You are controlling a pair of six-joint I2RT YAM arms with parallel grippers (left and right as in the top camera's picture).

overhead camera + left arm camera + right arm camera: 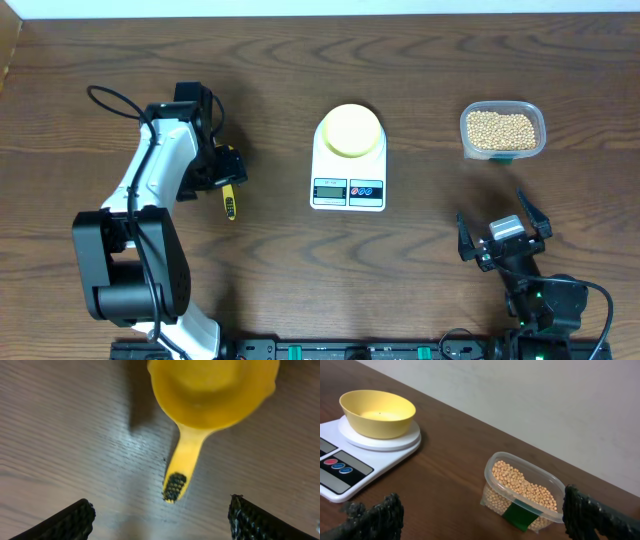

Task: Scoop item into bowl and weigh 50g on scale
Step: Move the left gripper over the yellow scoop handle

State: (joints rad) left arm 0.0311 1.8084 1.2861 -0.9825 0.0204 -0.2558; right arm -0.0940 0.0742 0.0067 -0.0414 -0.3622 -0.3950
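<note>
hovering low over the dark brown wooden table (100,60), the left gripper (160,527) holds its black ribbed fingers (65,521) wide apart and clamped on nothing. only the left wrist view shows the bright yellow plastic long-handled scoop (210,395) up close: cup ahead of the fingers, and the handle's black textured tip pointing back between them without touching either. from overhead the arm hides all but that handle.

the right gripper (485,532) is spread wide too. its wrist view shows the plain, smooth inside of the small round pale-yellow bowl (377,412), which the overhead view flattens. the bowl sits on the round platform of the white rectangular digital scale (380,452), ahead and left of the right fingers. the display cannot be read.

the small round tan beans (520,485) fill the clear rounded-rectangular plastic tub (555,505) just ahead of the right fingers, with bare wood between. the tub stands near the far table edge, below the pale wall (545,400). open wood separates the left fingers from the scale.
</note>
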